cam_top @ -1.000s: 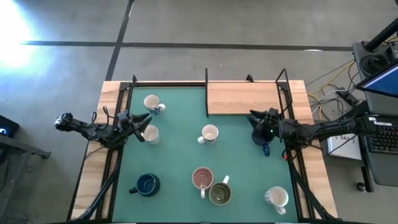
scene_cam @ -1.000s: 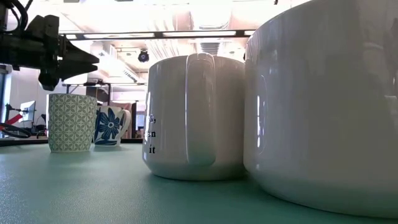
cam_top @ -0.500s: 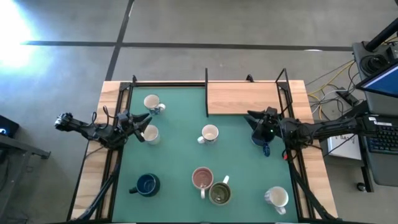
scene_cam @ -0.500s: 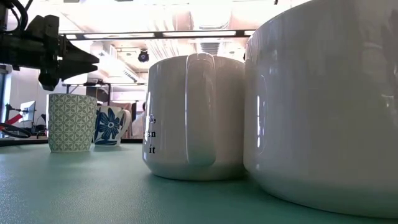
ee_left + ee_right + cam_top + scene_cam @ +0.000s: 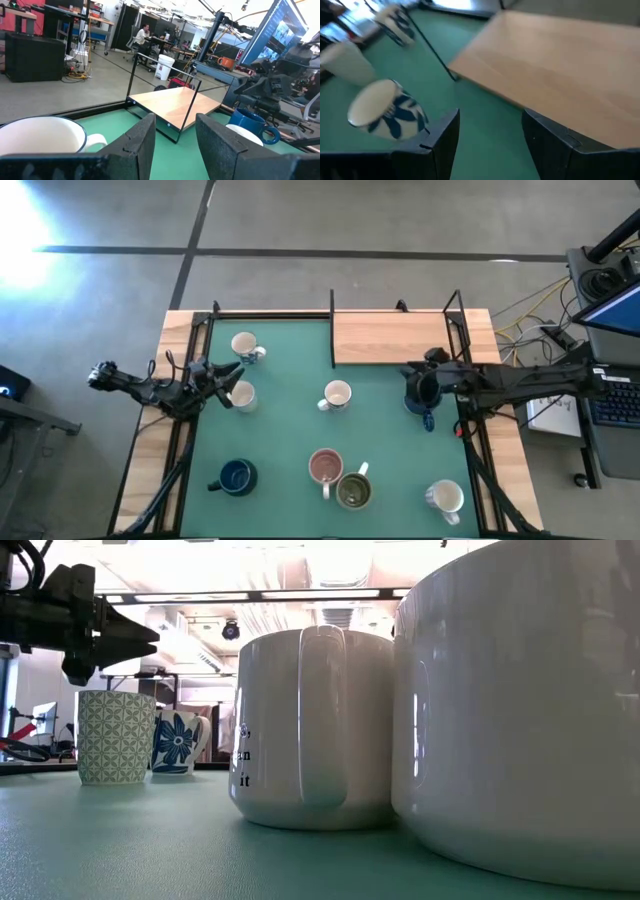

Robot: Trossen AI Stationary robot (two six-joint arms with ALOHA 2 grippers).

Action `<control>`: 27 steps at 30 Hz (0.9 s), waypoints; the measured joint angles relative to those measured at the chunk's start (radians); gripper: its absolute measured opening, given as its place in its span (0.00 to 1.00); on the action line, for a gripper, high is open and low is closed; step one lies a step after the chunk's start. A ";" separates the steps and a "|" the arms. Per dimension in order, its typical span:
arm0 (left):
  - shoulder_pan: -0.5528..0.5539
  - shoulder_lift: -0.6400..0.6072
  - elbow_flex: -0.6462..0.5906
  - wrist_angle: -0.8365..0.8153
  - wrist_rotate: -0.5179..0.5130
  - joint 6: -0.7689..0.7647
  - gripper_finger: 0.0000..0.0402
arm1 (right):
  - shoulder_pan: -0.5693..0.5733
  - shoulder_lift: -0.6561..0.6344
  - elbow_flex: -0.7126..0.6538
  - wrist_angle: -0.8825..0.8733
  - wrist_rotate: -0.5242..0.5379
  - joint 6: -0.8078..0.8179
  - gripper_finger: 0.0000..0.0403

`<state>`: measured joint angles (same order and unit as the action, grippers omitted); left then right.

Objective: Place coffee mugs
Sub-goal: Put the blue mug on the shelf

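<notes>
Eight mugs stand on their bases on the green mat (image 5: pixel 290 430). A white and blue one (image 5: pixel 245 345) and a patterned one (image 5: pixel 242 395) are at the left. A white one (image 5: pixel 337 395) stands mid-table. A dark blue one (image 5: pixel 237 476), a pink one (image 5: pixel 325 466), an olive one (image 5: pixel 353 491) and a white one (image 5: pixel 444 498) stand along the near side. Another dark blue mug (image 5: pixel 424 402) stands at the right. My left gripper (image 5: pixel 232 376) hovers open beside the patterned mug (image 5: pixel 115 735). My right gripper (image 5: pixel 410 372) is open just over the right dark blue mug and holds nothing (image 5: pixel 490 135).
A raised wooden shelf (image 5: pixel 392 337) with black metal frames (image 5: pixel 332 330) sits at the far right of the table. Open mat lies between the left mugs and the middle one. The room beyond holds desks, a monitor (image 5: pixel 280 30) and a seated person (image 5: pixel 142 35).
My right arm has straightened, and its gripper has shifted slightly toward the far edge above the dark blue mug. That mug stays on the mat. My left arm and the other mugs have kept still.
</notes>
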<state>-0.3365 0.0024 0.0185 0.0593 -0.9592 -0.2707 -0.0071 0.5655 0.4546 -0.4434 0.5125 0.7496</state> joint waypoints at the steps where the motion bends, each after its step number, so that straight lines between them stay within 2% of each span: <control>1: 0.000 0.000 0.000 0.000 0.000 0.000 0.31 | 0.000 0.000 0.021 -0.053 -0.002 0.030 0.50; 6: 0.000 0.000 0.000 0.000 0.000 0.000 0.31 | 0.000 0.000 0.078 -0.208 -0.115 0.173 0.50; 13: 0.000 0.000 0.000 0.000 0.000 0.000 0.31 | 0.000 0.018 0.076 -0.221 -0.321 0.347 0.50; 19: 0.000 0.000 0.000 0.000 0.000 0.000 0.31 | 0.000 0.084 0.076 -0.244 -0.391 0.426 0.50; 27: 0.000 0.000 0.000 0.000 0.000 0.000 0.31 | 0.000 0.193 0.075 -0.294 -0.484 0.430 0.50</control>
<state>-0.3363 0.0025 0.0185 0.0592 -0.9590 -0.2703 -0.0071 0.7589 0.5301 -0.7374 0.0286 1.1793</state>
